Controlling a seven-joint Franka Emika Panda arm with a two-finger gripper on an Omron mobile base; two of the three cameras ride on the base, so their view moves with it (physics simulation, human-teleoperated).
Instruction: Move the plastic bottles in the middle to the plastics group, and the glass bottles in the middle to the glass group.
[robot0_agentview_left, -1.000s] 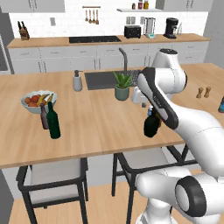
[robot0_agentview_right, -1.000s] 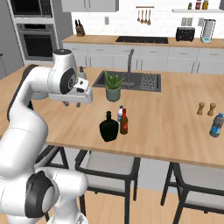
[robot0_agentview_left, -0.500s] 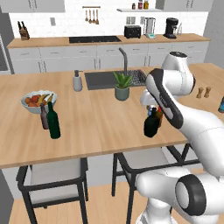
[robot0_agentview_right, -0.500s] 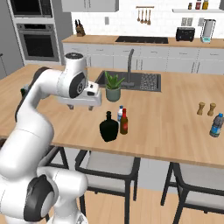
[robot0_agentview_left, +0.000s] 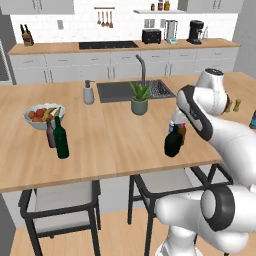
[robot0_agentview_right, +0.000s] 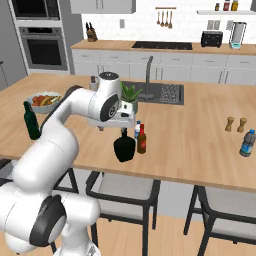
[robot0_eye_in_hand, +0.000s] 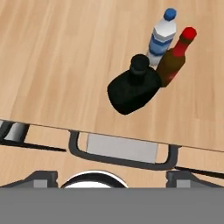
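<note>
Three bottles stand together in the middle of the island counter: a squat black glass bottle (robot0_eye_in_hand: 133, 89) (robot0_agentview_right: 124, 147) (robot0_agentview_left: 172, 143), a slim brown glass bottle with a red cap (robot0_eye_in_hand: 176, 59) (robot0_agentview_right: 142, 139) (robot0_agentview_left: 182, 133), and a clear plastic bottle with a blue cap (robot0_eye_in_hand: 161, 38) (robot0_agentview_right: 137, 129). My gripper (robot0_eye_in_hand: 111, 177) (robot0_agentview_right: 122, 130) hovers open and empty just above the black bottle, on its near side over the counter's front edge. The glass group, a tall green wine bottle (robot0_agentview_left: 61, 139) (robot0_agentview_right: 32, 121) and a grey-brown bottle (robot0_agentview_left: 50, 134), stands at the left. A blue plastic bottle (robot0_agentview_right: 247, 143) stands far right.
A fruit bowl (robot0_agentview_left: 41, 115) sits behind the glass group. A soap dispenser (robot0_agentview_left: 88, 93), a potted plant (robot0_agentview_left: 139, 98) and the sink (robot0_agentview_left: 127, 90) lie further back. Two shakers (robot0_agentview_right: 236, 124) stand near the blue bottle. Chairs (robot0_agentview_left: 60, 200) are tucked under the front edge.
The arm has swung toward the middle bottles and now hangs over the black one. The jaws have opened wide. The bottles have not moved.
</note>
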